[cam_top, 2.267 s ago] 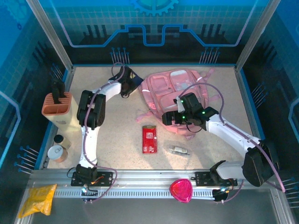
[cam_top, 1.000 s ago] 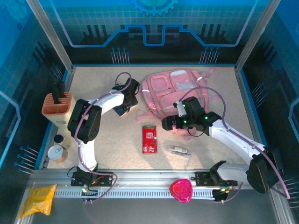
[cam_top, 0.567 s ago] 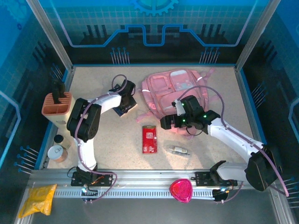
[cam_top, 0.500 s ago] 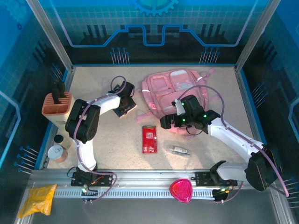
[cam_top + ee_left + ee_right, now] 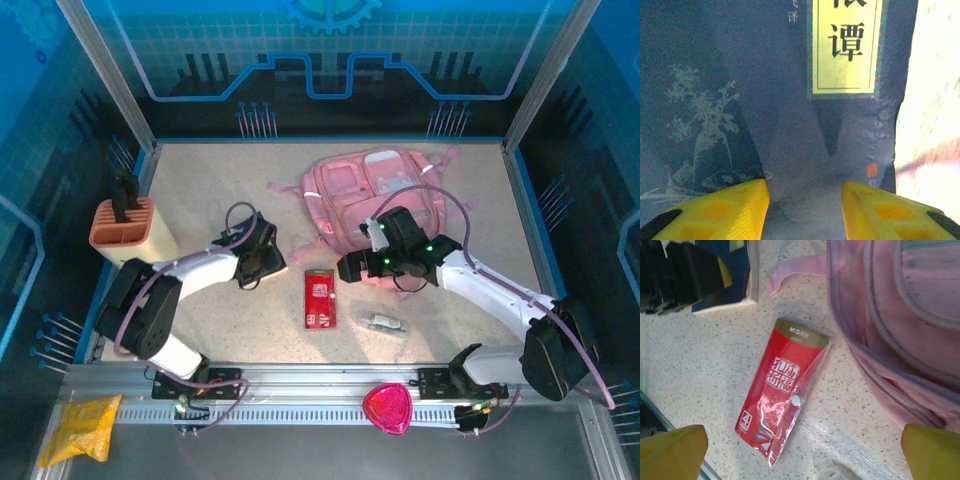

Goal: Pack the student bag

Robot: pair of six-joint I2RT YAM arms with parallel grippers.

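**Pink bag lies open-faced at the table's far side**

The student bag point(image 5: 380, 195) lies flat toward the far edge of the table point(image 5: 220, 180), right of centre, with its pockets facing up. My right gripper point(image 5: 350, 268) hangs at the bag's near left corner, fingers spread wide. It is above a red pouch point(image 5: 319, 297) that lies just beside the bag. Further left, my left gripper point(image 5: 258, 265) sits over a dark blue book point(image 5: 765, 100) with a yellow title label. Its yellow fingers point(image 5: 725, 205) are parted, and the cover shows between them.
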